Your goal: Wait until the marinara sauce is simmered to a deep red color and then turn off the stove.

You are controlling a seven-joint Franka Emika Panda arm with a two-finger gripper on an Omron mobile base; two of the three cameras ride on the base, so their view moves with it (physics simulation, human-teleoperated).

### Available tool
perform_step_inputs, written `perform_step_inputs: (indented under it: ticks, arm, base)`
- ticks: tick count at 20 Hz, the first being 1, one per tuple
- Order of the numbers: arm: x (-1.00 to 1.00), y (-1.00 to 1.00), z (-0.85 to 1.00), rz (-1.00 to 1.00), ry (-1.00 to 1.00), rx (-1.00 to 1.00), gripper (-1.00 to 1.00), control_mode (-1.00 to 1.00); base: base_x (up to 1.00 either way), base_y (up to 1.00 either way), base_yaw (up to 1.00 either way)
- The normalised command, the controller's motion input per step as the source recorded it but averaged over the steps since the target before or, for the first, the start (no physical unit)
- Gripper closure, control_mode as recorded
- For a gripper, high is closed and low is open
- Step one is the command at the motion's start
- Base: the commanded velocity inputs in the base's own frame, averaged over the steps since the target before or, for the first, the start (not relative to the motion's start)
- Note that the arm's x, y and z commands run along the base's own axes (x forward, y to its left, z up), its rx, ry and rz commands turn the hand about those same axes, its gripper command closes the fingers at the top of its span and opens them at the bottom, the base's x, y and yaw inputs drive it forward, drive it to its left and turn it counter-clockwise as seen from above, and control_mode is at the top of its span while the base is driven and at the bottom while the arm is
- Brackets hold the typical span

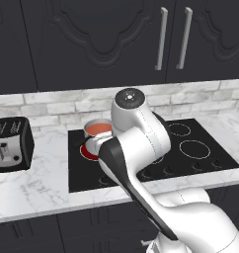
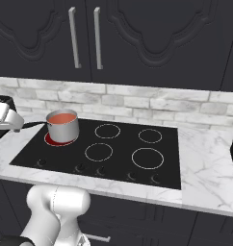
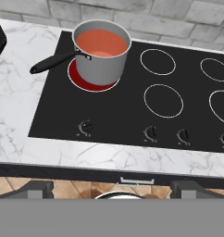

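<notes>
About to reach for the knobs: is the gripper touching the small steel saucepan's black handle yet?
Apart. In the hand view the black handle lies far up the frame on the steel saucepan, while the gripper fingertips sit at the bottom, off the cooktop's front edge.

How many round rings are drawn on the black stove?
5 on the stove: back left glowing red under the saucepan, back middle, back right, front middle, front right. None look hidden.

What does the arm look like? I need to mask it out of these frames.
The arm is glossy white, built of rounded, bulbous segments. A black band runs along its lower link, and a round dark grey cap tops the upper joint. A white rounded segment shows again at the right base view's bottom. In the hand view the finger tips are small, dark grey and blocky.
</notes>
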Motion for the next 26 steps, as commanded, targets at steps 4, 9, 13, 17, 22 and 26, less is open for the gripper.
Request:
perform_step_inputs:
  ticks: [4,9,13,17,22,26]
  arm:
    - [0.0,0.0,0.0,0.0,0.0,0.0,-1.0,-1.0]
    - [0.0,0.0,0.0,0.0,0.0,0.0,-1.0,-1.0]
    - [0.0,0.0,0.0,0.0,0.0,0.0,-1.0,-1.0]
    - [0.0,0.0,0.0,0.0,0.0,0.0,-1.0,-1.0]
    - [0.0,0.0,0.0,0.0,0.0,0.0,-1.0,-1.0]
    - [0.0,0.0,0.0,0.0,0.0,0.0,-1.0,-1.0]
  base:
    - [0.0,0.0,0.0]
    - [0.0,0.0,0.0]
    - [0.0,0.0,0.0]
    - [0.0,0.0,0.0]
    - [0.0,0.0,0.0]
    - [0.0,0.0,0.0]
